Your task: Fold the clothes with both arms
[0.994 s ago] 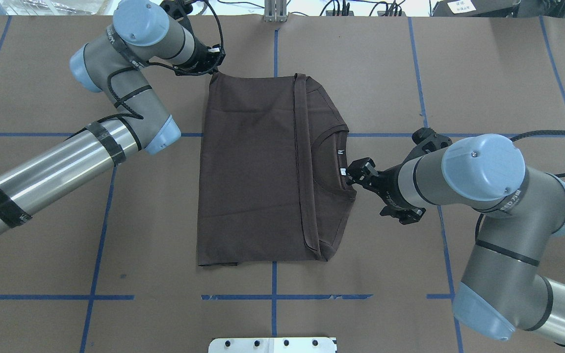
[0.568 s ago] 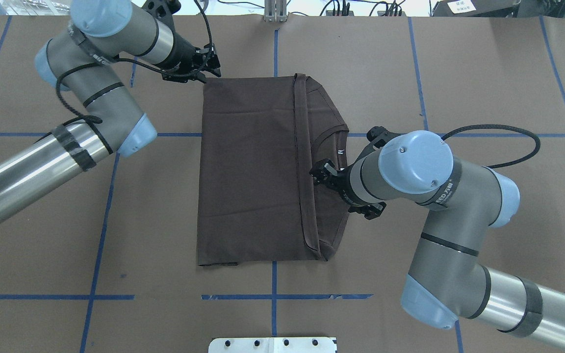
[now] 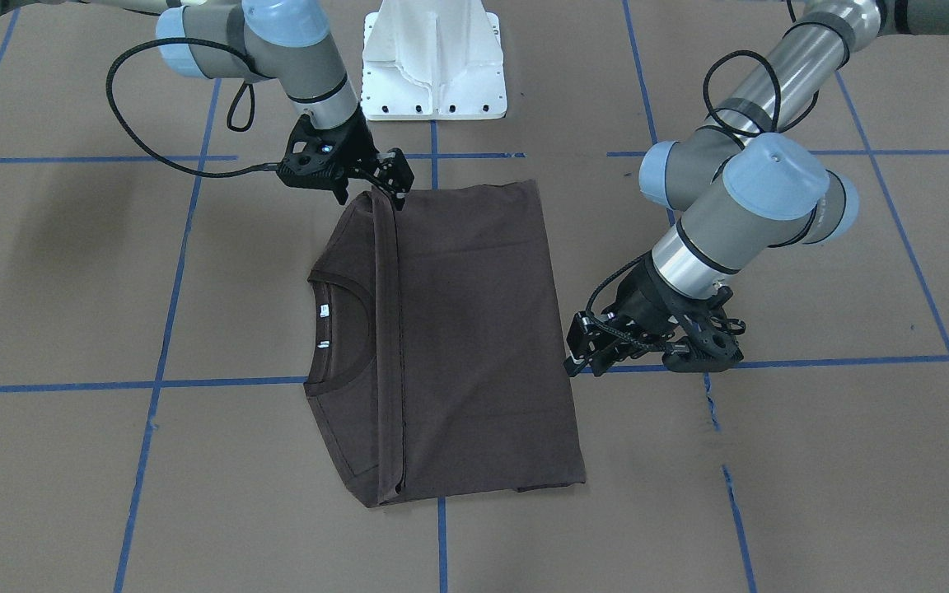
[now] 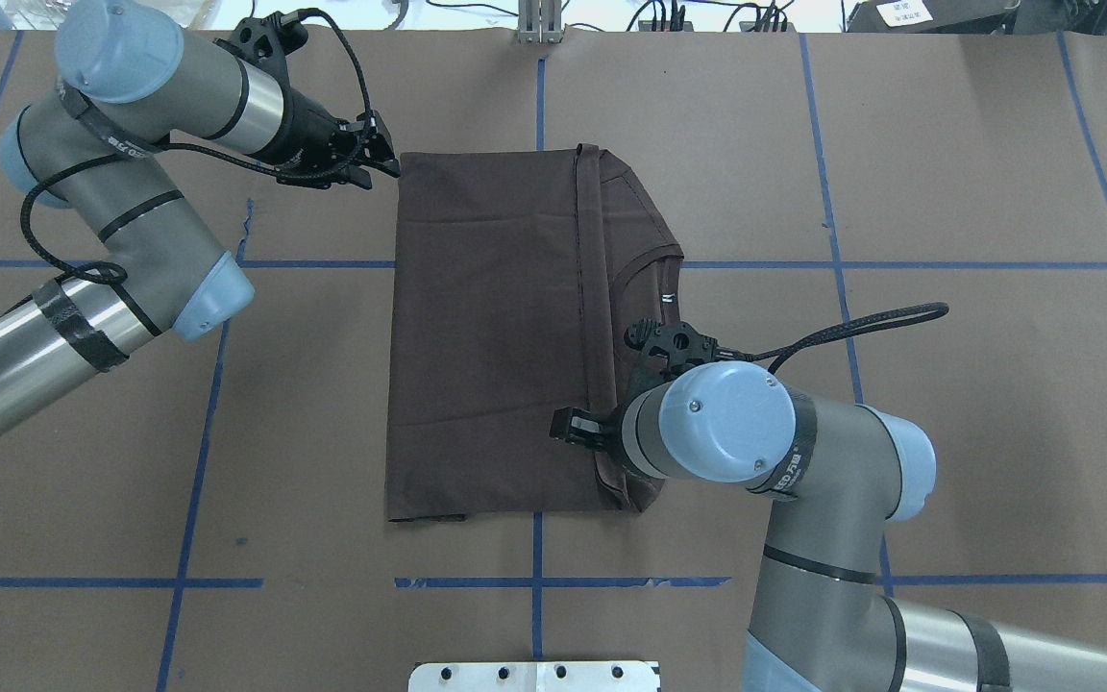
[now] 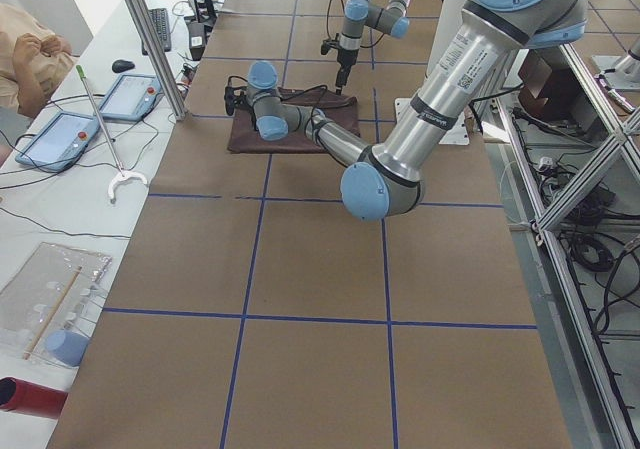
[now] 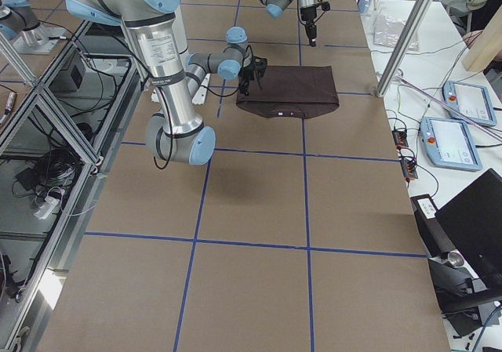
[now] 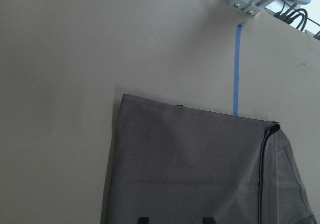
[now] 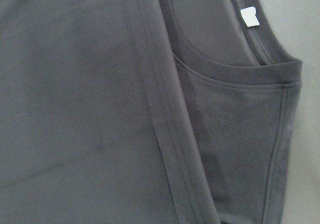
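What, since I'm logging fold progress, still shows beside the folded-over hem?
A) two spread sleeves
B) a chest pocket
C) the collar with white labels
C: on the T-shirt, the ribbed collar and white labels lie uncovered next to the hem edge.

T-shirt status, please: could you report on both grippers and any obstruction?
Left gripper open at far corner of T-shirt. Right gripper open over folded edge, near side. Shirt flat, partly folded. No obstruction seen around it.
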### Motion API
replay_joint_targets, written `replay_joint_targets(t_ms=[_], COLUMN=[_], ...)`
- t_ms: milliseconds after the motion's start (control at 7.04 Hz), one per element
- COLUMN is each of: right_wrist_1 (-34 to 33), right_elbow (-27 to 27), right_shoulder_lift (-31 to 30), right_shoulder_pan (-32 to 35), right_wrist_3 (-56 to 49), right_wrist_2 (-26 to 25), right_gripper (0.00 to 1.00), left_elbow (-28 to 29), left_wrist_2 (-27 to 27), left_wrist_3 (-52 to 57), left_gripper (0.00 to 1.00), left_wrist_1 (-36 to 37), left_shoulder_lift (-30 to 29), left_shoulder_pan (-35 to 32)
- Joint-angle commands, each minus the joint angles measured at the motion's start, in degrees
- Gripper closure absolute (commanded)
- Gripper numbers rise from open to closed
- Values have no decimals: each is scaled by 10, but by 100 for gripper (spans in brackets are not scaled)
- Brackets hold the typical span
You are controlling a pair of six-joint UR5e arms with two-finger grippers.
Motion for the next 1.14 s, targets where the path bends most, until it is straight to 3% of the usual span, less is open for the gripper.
replay_joint_targets(t_ms=[0, 284, 994], right_wrist_1=[-12, -71, -150], right_elbow=[-7, -36, -45], right_shoulder_lift=[3, 45, 45], right_shoulder_pan=[-18, -23, -36], right_wrist_3=[-10, -95, -179], right_wrist_2=[-25, -25, -21], right_gripper=[0, 0, 0], left_elbow=[2, 2, 1], left_wrist_2=[1, 0, 0], left_wrist_3=[0, 1, 0], left_gripper=[53, 53, 53], left_wrist_1=[0, -1, -1], left_shoulder_lift=[1, 5, 11], left_shoulder_pan=[0, 0, -1])
